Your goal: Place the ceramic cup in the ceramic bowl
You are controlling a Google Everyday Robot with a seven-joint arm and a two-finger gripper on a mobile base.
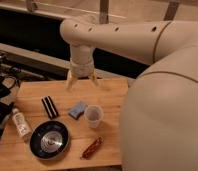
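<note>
The ceramic cup (94,116), a small pale tumbler, stands upright near the middle of the wooden table (112,92). The ceramic bowl (50,140), dark with a silvery ringed centre, sits to the cup's front left, apart from it. My gripper (82,81) hangs from the cream arm above the table's far edge, behind the cup and well clear of it. Its two pale fingers are spread and hold nothing.
A small white labelled bottle (20,124) lies at the left edge beside the bowl. A black striped block (50,107) and a blue sponge (78,110) lie behind the bowl and cup. A red-brown packet (92,148) lies near the front. My bulky arm (162,115) covers the right side.
</note>
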